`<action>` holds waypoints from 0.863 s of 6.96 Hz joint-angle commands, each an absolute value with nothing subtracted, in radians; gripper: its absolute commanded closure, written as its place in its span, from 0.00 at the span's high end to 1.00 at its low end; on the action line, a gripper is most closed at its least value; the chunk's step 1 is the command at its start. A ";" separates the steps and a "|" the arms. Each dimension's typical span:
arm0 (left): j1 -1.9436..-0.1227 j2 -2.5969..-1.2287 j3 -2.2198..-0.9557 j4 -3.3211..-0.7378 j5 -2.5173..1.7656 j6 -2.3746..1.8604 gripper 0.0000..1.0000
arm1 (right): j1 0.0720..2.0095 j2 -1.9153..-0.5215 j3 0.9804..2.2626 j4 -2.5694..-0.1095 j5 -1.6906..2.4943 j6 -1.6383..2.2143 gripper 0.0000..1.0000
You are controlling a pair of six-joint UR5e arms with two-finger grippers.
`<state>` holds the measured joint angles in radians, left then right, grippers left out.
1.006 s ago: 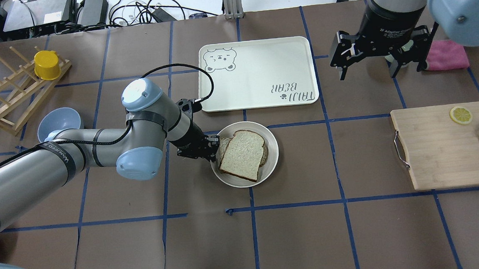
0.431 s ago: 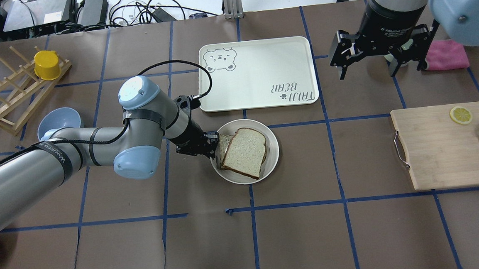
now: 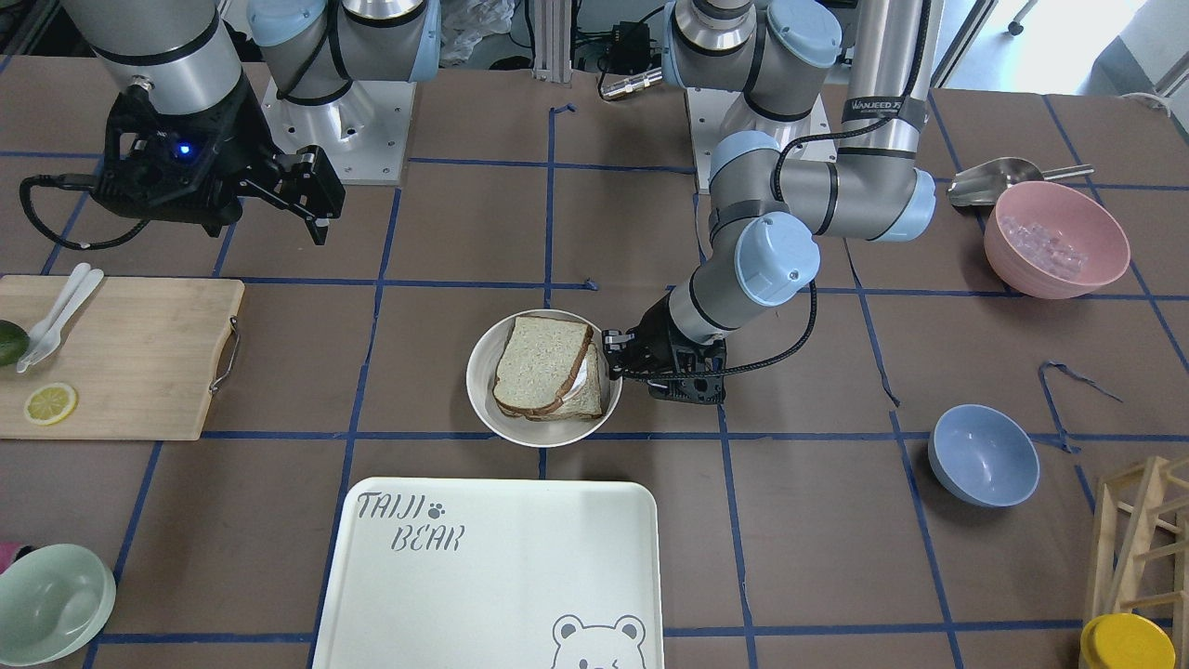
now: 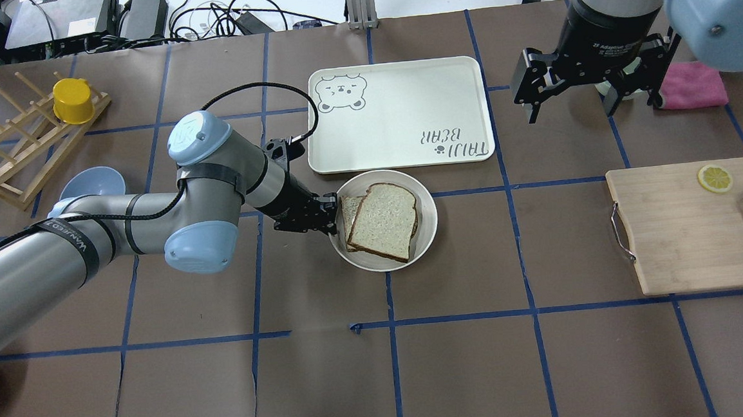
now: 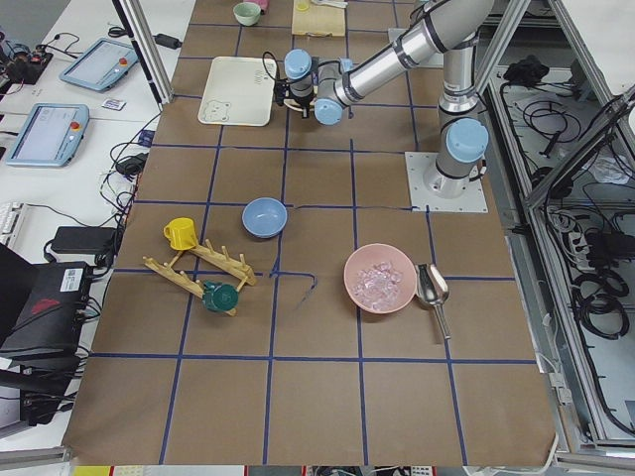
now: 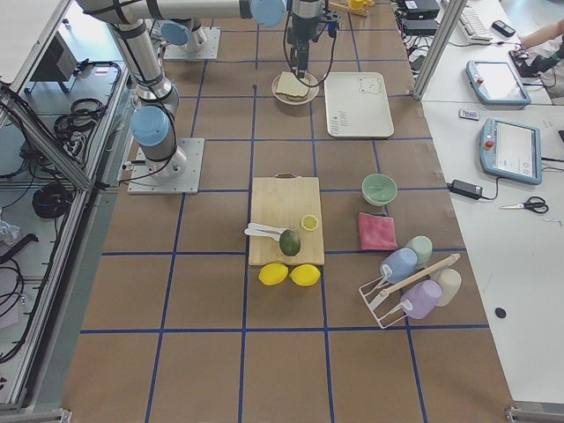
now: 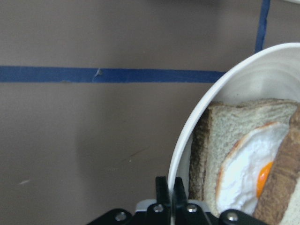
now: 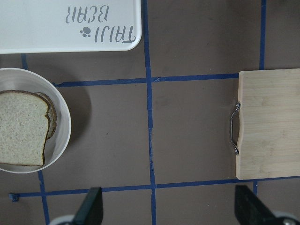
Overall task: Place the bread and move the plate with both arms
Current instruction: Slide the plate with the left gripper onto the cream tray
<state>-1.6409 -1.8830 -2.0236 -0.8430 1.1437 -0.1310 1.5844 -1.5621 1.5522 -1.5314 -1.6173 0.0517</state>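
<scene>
Holding the plate (image 4: 429,229) by one rim in the clamped left gripper (image 4: 333,220), right gripper (image 4: 570,107) spread, we risk tipping the bread (image 4: 385,224) off

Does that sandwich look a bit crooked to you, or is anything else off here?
Yes, slightly. The bread lies rotated and shifted on the egg-topped slice beneath, so that slice's edge and some fried egg peek out near the left gripper, which pinches the rim of the plate. Nothing looks spilled or broken.
</scene>
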 commanded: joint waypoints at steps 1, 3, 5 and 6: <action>-1.617 -1.897 -1.984 -0.851 1.112 -0.132 0.00 | 1.585 -1.562 1.552 -1.525 -1.626 0.051 1.00; -1.615 -1.966 -1.788 -0.982 1.118 -0.132 0.00 | 1.585 -1.562 1.552 -1.526 -1.626 0.054 1.00; -1.615 -2.067 -1.595 -1.063 1.120 -0.132 0.00 | 1.585 -1.562 1.552 -1.529 -1.628 0.054 1.00; -1.615 -2.126 -1.524 -1.063 1.120 -0.136 0.00 | 1.585 -1.562 1.552 -1.526 -1.628 0.052 1.00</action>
<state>-1.6153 -2.0555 -1.6235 -1.0463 1.1194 -0.1330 1.5846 -1.5616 1.5524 -1.5272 -1.6273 0.0533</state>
